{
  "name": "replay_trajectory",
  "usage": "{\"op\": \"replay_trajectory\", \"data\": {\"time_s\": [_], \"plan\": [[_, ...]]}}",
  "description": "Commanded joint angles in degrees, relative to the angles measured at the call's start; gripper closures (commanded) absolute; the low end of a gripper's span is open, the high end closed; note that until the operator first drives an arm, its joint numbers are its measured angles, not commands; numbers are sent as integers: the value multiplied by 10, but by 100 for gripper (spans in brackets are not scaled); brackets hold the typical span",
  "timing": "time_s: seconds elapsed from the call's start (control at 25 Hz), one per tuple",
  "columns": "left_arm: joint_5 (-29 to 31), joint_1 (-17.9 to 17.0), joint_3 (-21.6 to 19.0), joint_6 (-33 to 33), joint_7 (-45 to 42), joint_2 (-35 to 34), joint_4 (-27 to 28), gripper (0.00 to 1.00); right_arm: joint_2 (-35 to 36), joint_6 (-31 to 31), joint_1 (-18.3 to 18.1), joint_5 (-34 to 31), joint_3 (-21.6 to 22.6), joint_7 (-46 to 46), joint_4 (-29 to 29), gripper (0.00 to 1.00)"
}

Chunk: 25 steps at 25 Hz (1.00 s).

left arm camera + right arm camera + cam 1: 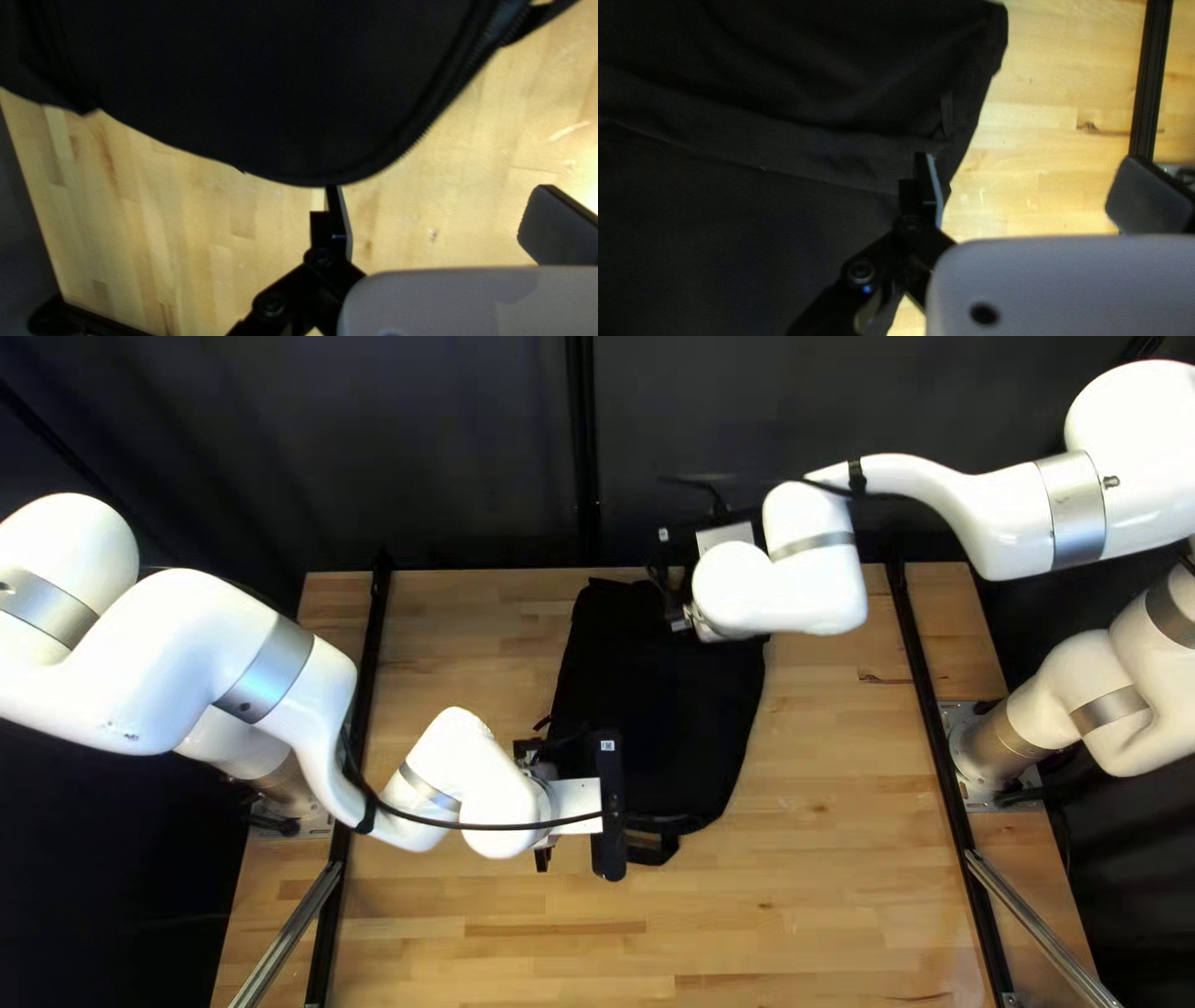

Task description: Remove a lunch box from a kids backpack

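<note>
One black cloth backpack (672, 734), far edge of wooden table (822, 896). Black left gripper (532, 757), black right gripper (681, 620): two fingers each, apart.

Glossy, rounded white arms (174, 653) with silver bands (265, 670) (black cables (498, 825) too).

You're looking at a backpack (672, 747) of matt black cloth with a ridged, toothed zip (462, 73), on a smooth wooden tabletop (498, 909) with a soft sheen. Your left arm (206, 666) and right arm (927, 485) are glossy, smooth white with silvery metal bands, while the far curtain (461, 448) looks like dull dark cloth. Shiny metal bars run at near left (289, 933) and near right (1043, 933).
</note>
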Motion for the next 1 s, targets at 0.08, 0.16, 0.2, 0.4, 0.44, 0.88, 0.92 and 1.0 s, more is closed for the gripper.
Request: {"op": "replay_trajectory", "data": {"time_s": [0.08,0.16,0.2,0.4,0.44,0.88,0.92,1.0], "plan": [[38,0,0,-3,0,8,3,0,0,10,15,-3,15,16,-3,0],[61,-6,-4,-5,-8,23,10,0,-11,21,21,-11,21,20,-6,0],[68,-7,-5,-6,-11,27,11,0,-20,31,24,-16,25,24,-9,0],[132,-20,-11,-1,-49,43,3,91,-53,76,36,-30,42,44,-12,0],[144,-22,-12,3,-59,42,0,99,-56,82,38,-31,44,46,-11,0],[201,-27,-12,16,-99,35,4,100,-112,34,52,-74,64,82,-103,0],[196,-31,-15,20,-113,37,10,100,-116,15,49,-76,60,83,-119,0],[191,-35,-18,18,-142,40,15,100,-121,-8,38,-66,45,83,-138,0]]}}
